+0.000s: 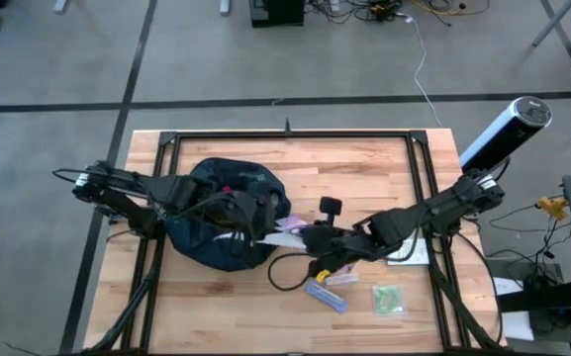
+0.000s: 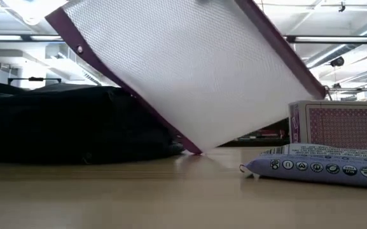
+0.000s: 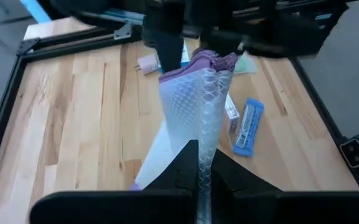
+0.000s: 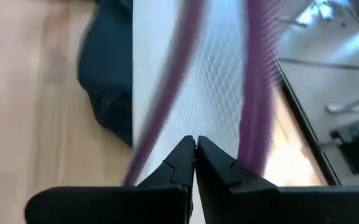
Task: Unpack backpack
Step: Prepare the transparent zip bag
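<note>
Left gripper (image 3: 199,163): we see it pinching the mesh pouch (image 3: 195,112) at one edge.
Right gripper (image 4: 195,155): pinching the pouch close beside the left gripper.
Pouch: tilted, one corner on the table (image 1: 364,168).
Backpack (image 1: 221,213): on the table's left half, beside the pouch.
Surface: pale wood planks, black frame; wipes packet (image 2: 320,166), card box (image 2: 339,126) right.
Room: grey concrete floor, cables.

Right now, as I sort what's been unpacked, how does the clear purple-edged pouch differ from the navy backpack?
The pouch is translucent white mesh with purple trim; the backpack is opaque dark navy fabric. The pouch is flat, thin and far smaller; the backpack is bulky and rounded. The pouch hangs tilted with one corner near the table, pinched by the left gripper and the right gripper; the backpack lies slumped on the table. Both are soft.
</note>
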Available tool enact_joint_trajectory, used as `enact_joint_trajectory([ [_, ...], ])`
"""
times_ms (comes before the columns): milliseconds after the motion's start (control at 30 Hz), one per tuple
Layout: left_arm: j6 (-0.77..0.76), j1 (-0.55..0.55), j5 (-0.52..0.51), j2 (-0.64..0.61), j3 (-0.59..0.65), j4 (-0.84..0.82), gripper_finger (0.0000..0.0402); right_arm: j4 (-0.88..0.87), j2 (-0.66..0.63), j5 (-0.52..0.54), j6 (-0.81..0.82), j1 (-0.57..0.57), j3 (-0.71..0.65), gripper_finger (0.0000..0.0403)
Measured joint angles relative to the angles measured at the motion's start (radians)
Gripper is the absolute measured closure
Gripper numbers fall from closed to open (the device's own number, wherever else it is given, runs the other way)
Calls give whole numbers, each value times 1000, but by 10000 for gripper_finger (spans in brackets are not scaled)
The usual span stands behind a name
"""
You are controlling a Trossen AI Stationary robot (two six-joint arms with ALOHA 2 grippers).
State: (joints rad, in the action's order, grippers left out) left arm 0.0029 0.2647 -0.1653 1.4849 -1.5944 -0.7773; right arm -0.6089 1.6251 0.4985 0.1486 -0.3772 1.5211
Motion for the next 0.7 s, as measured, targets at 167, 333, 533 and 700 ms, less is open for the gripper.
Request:
enact_joint_trajectory([
  [167, 41, -16, 3, -48, 0, 16, 402, 132, 18, -317, -24, 46, -18, 403],
  [333, 44, -19, 0, -104, 0, -1, 402, 136, 34, -338, 14, 92, -84, 403],
  [533, -13, -19, 0, -134, 20, -56, 402, 150, 30, -190, 31, 123, -149, 403],
  [700, -15, -28, 14, -130, 126, 6, 402, 175, 28, -184, -7, 168, -163, 403],
])
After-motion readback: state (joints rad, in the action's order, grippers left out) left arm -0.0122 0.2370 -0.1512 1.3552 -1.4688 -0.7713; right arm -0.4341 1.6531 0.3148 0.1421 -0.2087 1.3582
